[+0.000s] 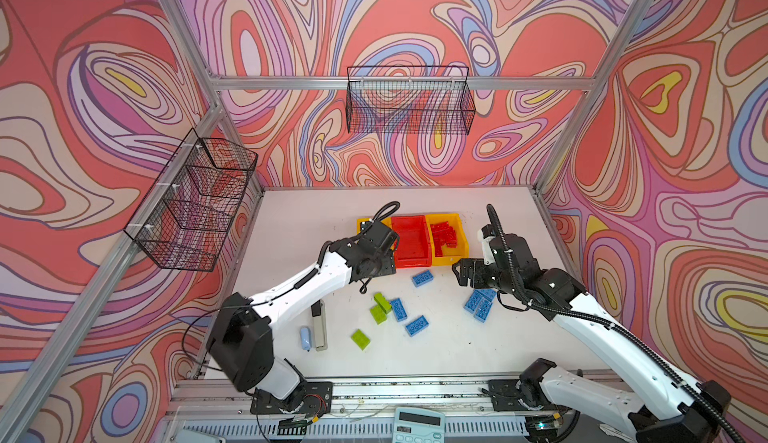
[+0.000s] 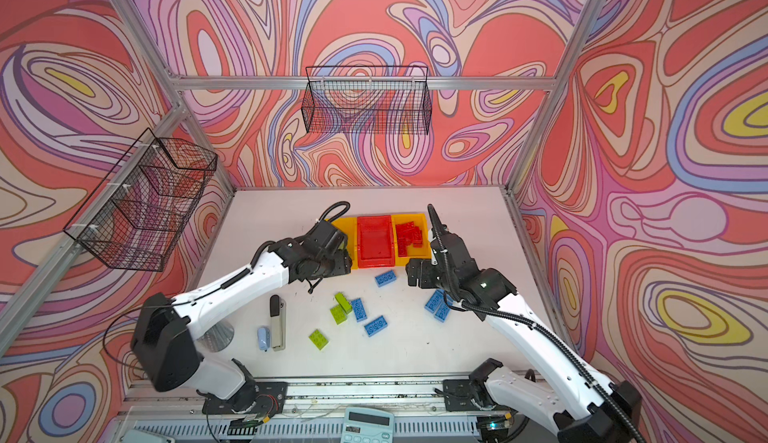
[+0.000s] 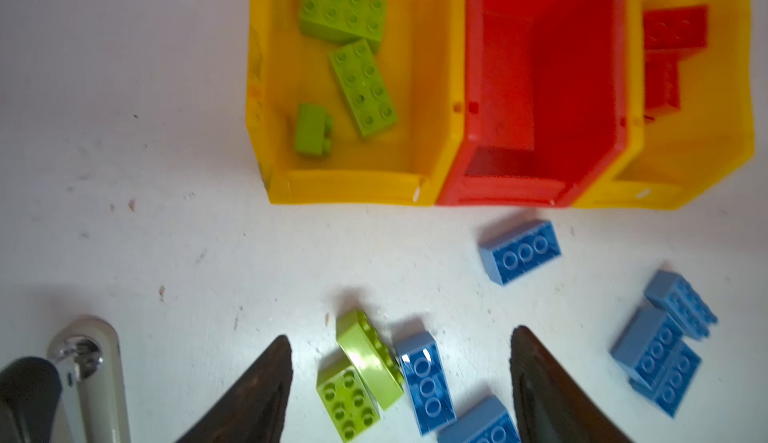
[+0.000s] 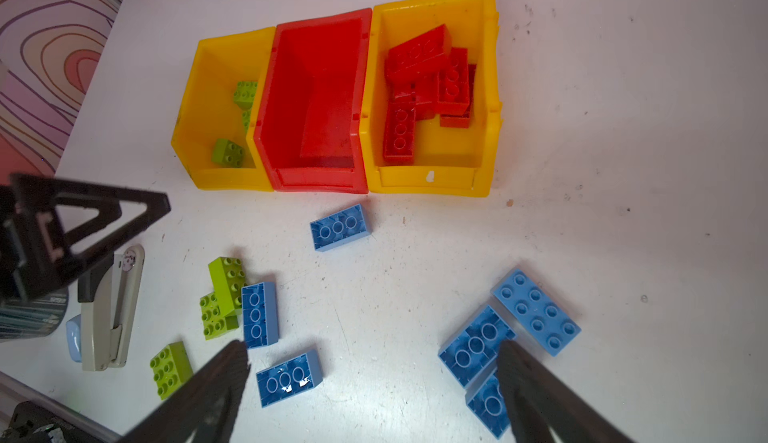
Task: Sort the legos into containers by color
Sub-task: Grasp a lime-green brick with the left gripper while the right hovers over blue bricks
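- Clock laid flat on the table (image 1: 311,220) as both top views show it, with 12 at the back wall.
- My left gripper (image 3: 401,333) hung above the table at about 10, by the near left end of the bin row. Fingers were released and spread apart, with nothing between them.
- My right gripper (image 4: 374,345) hovered at about 2, near the front corner of the right yellow bin (image 4: 428,181). Fingers were spread wide, released, gripping nothing.
- The three containers stood in a row at 12, walls touching: left yellow bin (image 3: 345,189), red bin (image 4: 320,181) between, right yellow bin last.
- The left yellow bin held three green bricks (image 3: 363,88), two flat with studs up and one tipped on its side.
- The right yellow bin held a heap of red bricks (image 4: 419,52) piled over one another. I could not tell the count.
- A lone blue brick (image 4: 340,227) lay loose just in front of the red bin, apart from it.
- At 6 to 7, a green pair (image 4: 226,281) lay with one brick leaning on the other, touching a second blue brick (image 4: 259,314).
- A third blue brick (image 4: 289,378) lay near at 5. A single green brick (image 4: 170,370) lay apart at 7.
- At 4, a blue cluster (image 4: 536,312) of three bricks lay touching one another.
- At 8 lay a stapler (image 4: 110,308), with a small pale blue object (image 4: 74,339) just beside it.
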